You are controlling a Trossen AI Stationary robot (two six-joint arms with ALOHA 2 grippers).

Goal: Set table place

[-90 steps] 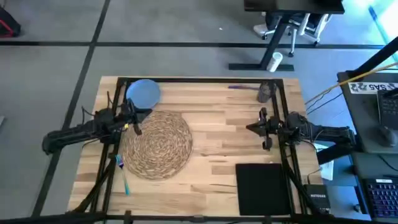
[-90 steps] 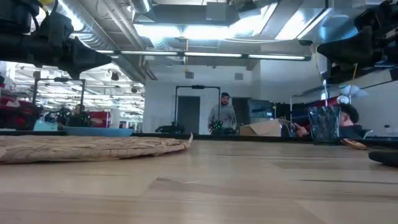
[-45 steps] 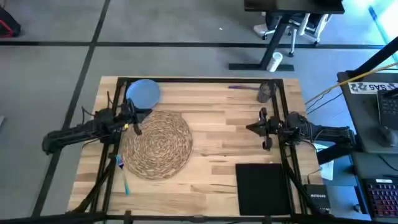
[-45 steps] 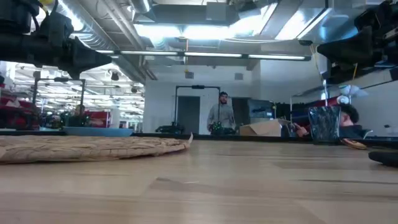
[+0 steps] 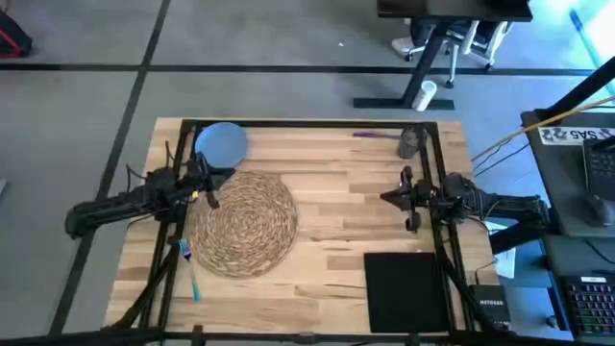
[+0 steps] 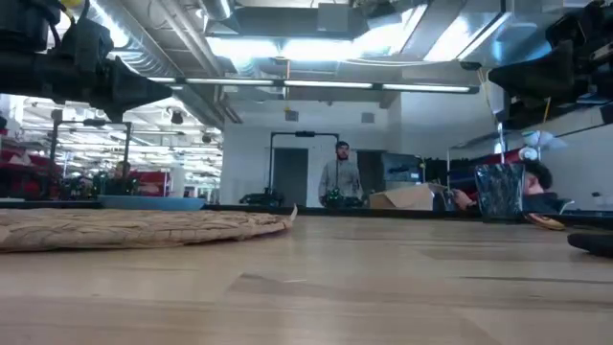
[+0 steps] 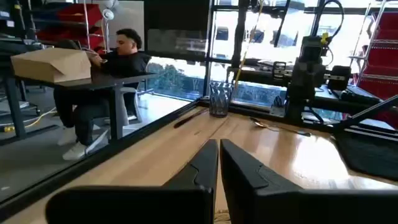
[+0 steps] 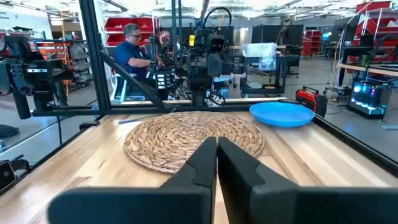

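A round woven placemat (image 5: 245, 223) lies left of centre on the wooden table (image 5: 336, 231). A pale blue plate (image 5: 223, 143) rests flat at the far left corner. A black napkin (image 5: 405, 288) lies at the near right. A grey cup (image 5: 410, 142) stands at the far right, with purple-handled cutlery (image 5: 370, 135) beside it. A teal fork (image 5: 193, 279) lies near the left edge. My left gripper (image 5: 213, 195) hovers shut above the placemat's left rim. My right gripper (image 5: 386, 197) hovers shut over bare wood at the right.
A black metal frame (image 5: 307, 123) runs along the table's edges. Bare wood lies between the placemat and the napkin. Beyond the far edge a person (image 6: 342, 177) stands in the room, and another sits at a desk (image 7: 118, 62).
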